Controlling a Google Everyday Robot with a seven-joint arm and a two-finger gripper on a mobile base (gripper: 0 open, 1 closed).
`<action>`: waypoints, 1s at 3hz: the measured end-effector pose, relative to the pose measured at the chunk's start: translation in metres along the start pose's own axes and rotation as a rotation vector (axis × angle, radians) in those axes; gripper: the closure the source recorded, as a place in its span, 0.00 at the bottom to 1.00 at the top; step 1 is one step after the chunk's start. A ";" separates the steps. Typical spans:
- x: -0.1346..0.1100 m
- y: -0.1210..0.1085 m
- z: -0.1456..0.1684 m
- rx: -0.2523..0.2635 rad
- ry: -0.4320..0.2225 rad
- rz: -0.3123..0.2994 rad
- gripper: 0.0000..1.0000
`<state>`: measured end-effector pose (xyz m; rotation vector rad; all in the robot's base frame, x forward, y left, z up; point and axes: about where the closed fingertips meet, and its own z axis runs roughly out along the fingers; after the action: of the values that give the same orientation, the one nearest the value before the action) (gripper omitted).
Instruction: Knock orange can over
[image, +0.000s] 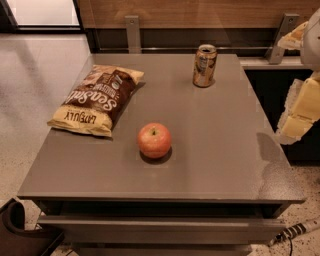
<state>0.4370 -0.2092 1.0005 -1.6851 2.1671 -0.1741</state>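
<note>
The orange can (204, 65) stands upright near the far edge of the grey table (220, 150), right of centre. It is shiny orange-bronze with a silver top rim. My gripper (301, 107) shows as pale yellow-white parts at the right edge of the view, beyond the table's right side. It is well to the right of the can and nearer than it, and touches nothing.
A red-orange apple (154, 140) sits in the middle of the table. A brown and yellow chip bag (98, 99) lies flat at the left. A wooden wall with metal brackets (133, 31) runs behind the table. A cable (295, 233) lies on the floor at the lower right.
</note>
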 end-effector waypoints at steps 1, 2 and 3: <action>0.000 -0.001 0.001 0.004 -0.005 0.005 0.00; 0.010 -0.031 0.027 0.076 -0.131 0.135 0.00; 0.016 -0.059 0.053 0.125 -0.282 0.288 0.00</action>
<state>0.5077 -0.2329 0.9677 -1.2306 2.1054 0.0086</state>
